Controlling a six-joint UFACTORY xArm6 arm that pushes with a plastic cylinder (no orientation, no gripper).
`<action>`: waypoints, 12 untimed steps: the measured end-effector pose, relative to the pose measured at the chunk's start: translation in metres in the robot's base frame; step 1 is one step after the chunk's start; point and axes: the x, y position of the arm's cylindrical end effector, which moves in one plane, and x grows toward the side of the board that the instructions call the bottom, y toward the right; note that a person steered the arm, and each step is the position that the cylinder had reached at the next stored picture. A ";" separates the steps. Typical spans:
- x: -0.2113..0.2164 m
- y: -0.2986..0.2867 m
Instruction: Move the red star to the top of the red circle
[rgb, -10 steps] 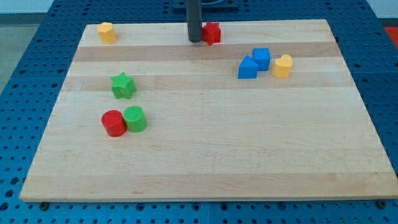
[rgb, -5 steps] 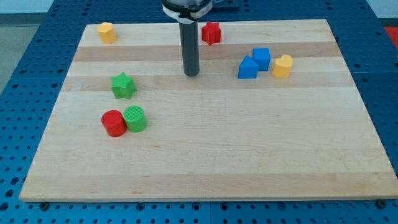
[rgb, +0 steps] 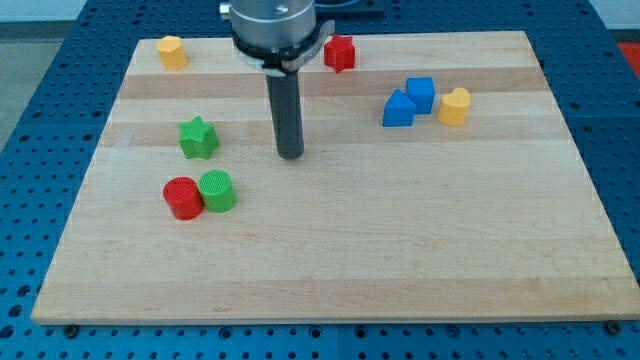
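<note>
Rod planted mid-desk, my tip (rgb: 290, 155) touching no block; no fingers on this rig, so nothing is open, closed or gripping, only a bare tip on the wood; nearest to it is the green star (rgb: 198, 137) off to the left, and nearer the camera the green circle (rgb: 217, 190) touching the red circle (rgb: 183, 197) on its right side; well apart at the far edge sits the red star (rgb: 340, 52), right of the rod's housing; far left corner holds a yellow block (rgb: 172, 51); over on the right, two blue blocks (rgb: 408, 102) and another yellow block (rgb: 454, 105) cluster on the desk (rgb: 400, 240); risk as I judge it: the star's route to the spot beyond the red circle runs past the green star, and a careless shove could knock that aside, or the star could slip round my tip and spin off line.
</note>
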 end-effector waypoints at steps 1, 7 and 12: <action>0.003 0.000; 0.091 -0.104; 0.027 -0.077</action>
